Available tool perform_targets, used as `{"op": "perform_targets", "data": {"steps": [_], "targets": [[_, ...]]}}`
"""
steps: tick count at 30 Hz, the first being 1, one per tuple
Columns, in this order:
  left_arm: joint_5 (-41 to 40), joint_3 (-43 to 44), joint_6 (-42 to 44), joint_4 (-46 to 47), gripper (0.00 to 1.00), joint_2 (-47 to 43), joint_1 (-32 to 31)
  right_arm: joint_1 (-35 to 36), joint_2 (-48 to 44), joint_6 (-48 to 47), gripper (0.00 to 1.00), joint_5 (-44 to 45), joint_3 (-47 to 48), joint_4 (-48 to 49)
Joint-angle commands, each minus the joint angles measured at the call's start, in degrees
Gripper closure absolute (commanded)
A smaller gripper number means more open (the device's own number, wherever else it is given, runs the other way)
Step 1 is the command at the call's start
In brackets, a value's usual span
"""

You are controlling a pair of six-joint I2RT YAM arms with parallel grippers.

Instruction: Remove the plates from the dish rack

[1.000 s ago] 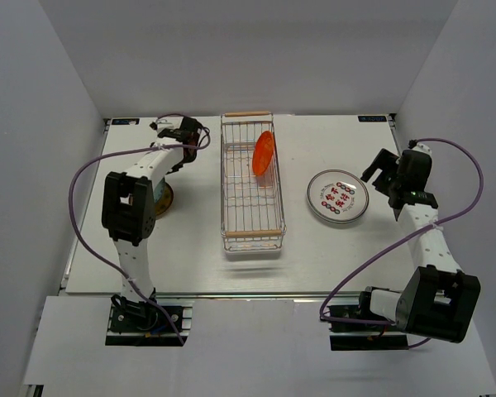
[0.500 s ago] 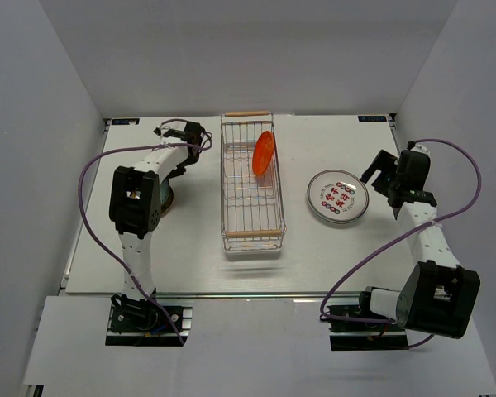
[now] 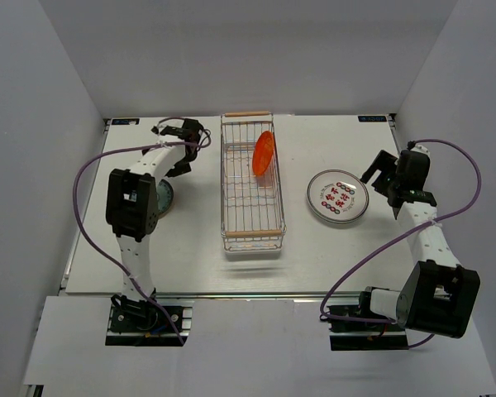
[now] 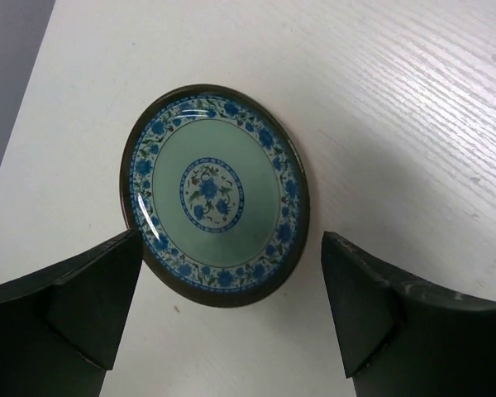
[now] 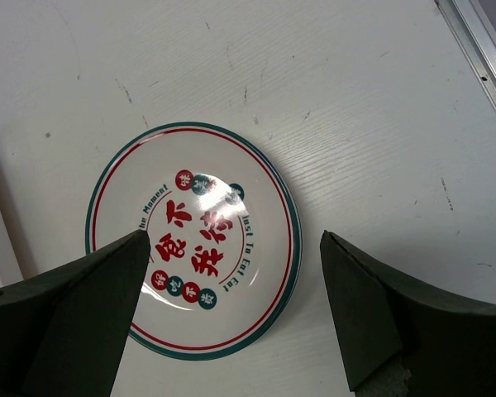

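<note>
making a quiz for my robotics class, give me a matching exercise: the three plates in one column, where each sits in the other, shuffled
Column one:
1 orange plate
2 teal-rimmed plate
3 blue floral plate

Column two:
a lying flat, right of the dish rack
b standing on edge inside the dish rack
c lying flat, left of the dish rack

Pairs: 1-b; 2-a; 3-c

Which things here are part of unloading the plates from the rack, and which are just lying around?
Part of the job: dish rack; orange plate standing in it; white plate with red writing, flat on the table right of the rack; green and blue plate, flat on the left.
Just lying about: purple cables of the arms.
</note>
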Motion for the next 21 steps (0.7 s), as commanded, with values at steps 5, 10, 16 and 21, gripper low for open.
{"op": "perform_targets", "data": {"steps": [5,10,16,21], "targets": [[3.7,3.9,0.0,-2.0,0.02,-9.9,-0.7,-0.2,0.6,0.1,0.11,1.2,1.8,-1.6],[25.1,3.3,11.2,9.4,0.02,-15.9,-1.2,-0.1,0.1,0.3,0.11,1.8,1.8,-1.8],[51.0,2.4,20.8,27.5,0.02,-20.4,-6.2,-0.1,0.4,0.5,0.11,2.7,2.0,-2.8],[54.9,15.9,21.7,25.4,0.02,-9.8,-12.5,-0.2,1.1,0.8,0.11,3.2,2.5,-3.3]]}}
